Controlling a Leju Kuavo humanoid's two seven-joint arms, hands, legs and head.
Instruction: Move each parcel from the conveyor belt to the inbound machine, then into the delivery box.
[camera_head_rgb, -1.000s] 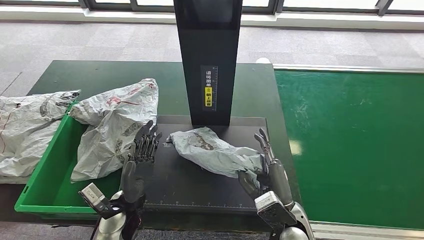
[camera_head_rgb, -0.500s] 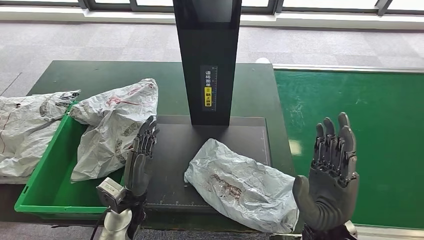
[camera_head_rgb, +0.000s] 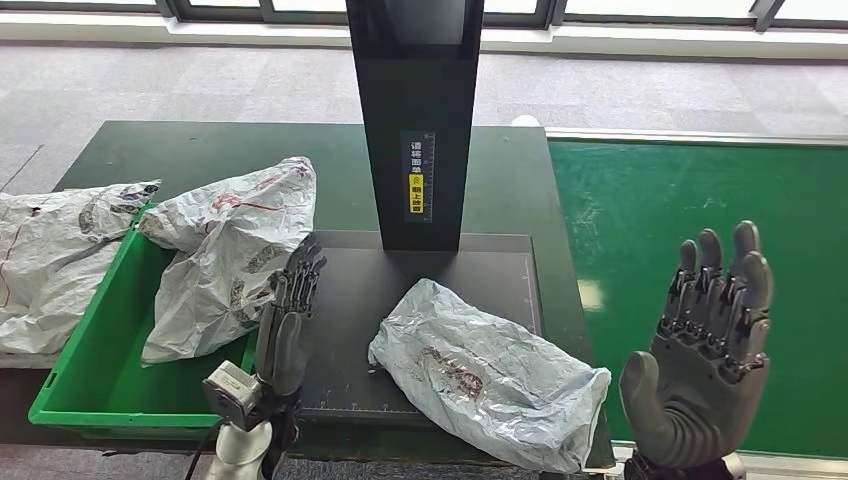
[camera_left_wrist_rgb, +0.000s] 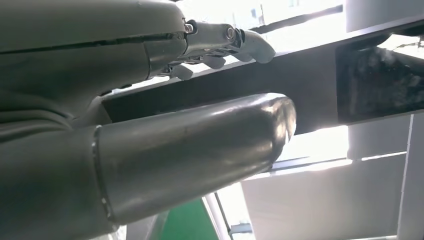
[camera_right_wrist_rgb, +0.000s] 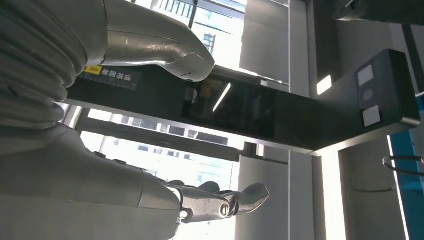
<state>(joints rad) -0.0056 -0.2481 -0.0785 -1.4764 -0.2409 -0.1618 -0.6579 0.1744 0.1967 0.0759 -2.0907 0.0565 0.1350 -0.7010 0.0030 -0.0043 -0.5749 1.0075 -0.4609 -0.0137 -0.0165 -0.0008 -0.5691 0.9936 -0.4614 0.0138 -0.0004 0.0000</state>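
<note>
A parcel (camera_head_rgb: 488, 384) lies on the inbound machine (camera_head_rgb: 420, 290), both hands empty, fingers spread. Next, likely: left hand (camera_head_rgb: 285, 322) or right hand (camera_head_rgb: 705, 360) carries it to the box (camera_head_rgb: 95, 345).

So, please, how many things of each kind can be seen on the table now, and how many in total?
Grey parcels: 3, one on the scanner plate, one hanging over the bin's edge, one at the far left
Green bin: 1
Black scanner with its column: 1
Total: 5
</note>
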